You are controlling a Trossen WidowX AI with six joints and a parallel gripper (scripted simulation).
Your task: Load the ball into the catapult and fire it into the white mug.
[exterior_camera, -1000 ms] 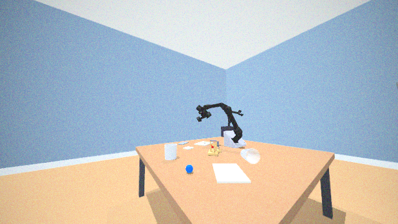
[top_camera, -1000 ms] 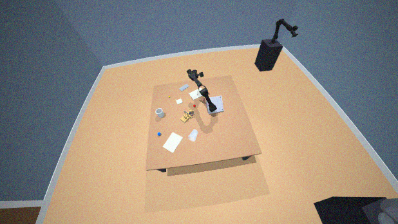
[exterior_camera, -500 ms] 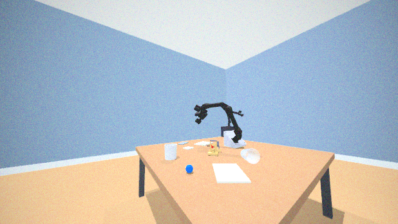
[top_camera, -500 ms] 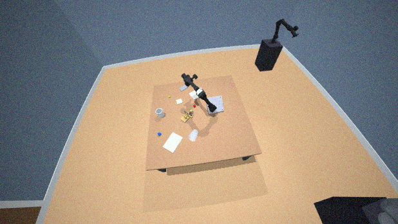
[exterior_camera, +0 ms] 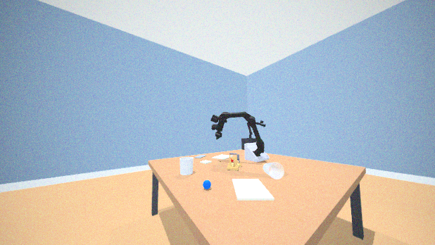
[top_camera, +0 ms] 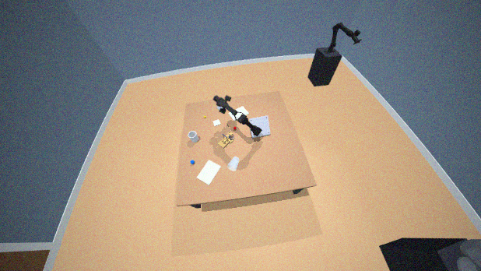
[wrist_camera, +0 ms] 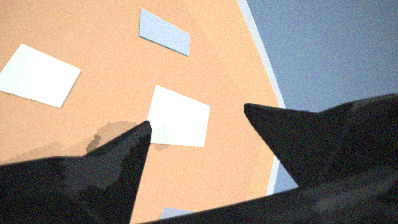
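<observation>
Jaws spread wide and empty, high over the far side of the surface (exterior_camera: pixel 317 197).
We see our gripper (exterior_camera: pixel 216 131) hanging above small white sheets, one (wrist_camera: pixel 178 116) showing between its tips. The catapult (exterior_camera: pixel 234 164) sits mid-surface with a red ball (top_camera: pixel 234 128) just beside it. The white mug (exterior_camera: pixel 186 165) stands upright nearby, apart from the catapult. A blue ball (exterior_camera: pixel 207 184) rests nearer the front edge.
</observation>
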